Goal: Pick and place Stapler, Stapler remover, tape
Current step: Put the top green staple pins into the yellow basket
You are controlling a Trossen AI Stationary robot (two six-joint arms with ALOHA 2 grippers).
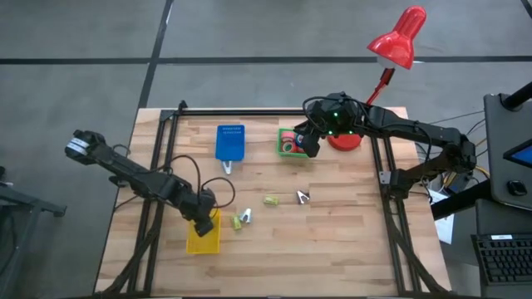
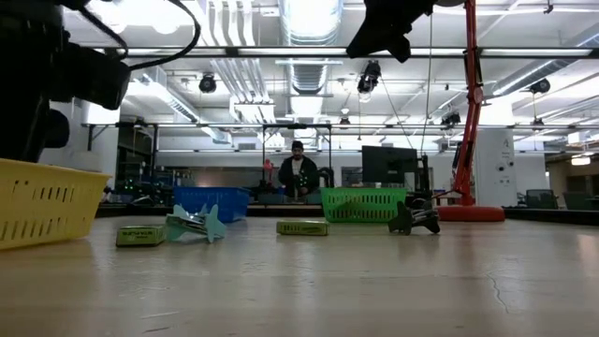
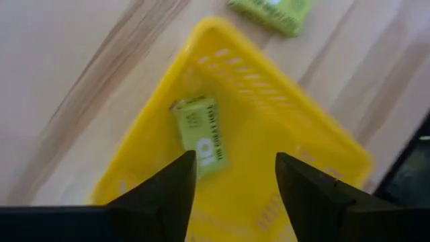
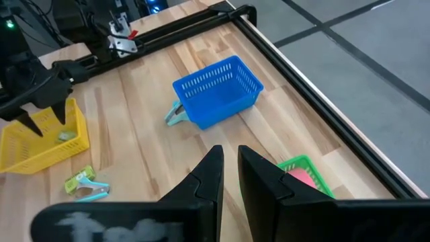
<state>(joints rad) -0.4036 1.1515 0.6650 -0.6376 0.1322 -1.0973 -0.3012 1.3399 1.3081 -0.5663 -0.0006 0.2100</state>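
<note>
Left hand (image 3: pixel 232 178) open over yellow bin (image 3: pixel 295 128), small yellow-green stapler box (image 3: pixel 200 136) lying loose inside, just below the fingers. Right hand (image 4: pixel 228 168) nearly closed, empty, above green bin (image 4: pixel 310 171) at far worktop (image 1: pixel 332 241).

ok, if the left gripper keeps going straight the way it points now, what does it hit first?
Probably the small yellow-green box lying in the yellow plastic basket: the open left gripper points down into it from above. Depth is unclear, so it may be the basket floor beside the box.

A red desk lamp (image 1: pixel 401 37) stands over the wooden table (image 1: pixel 332 249) on grey floor (image 1: pixel 249 33).
</note>
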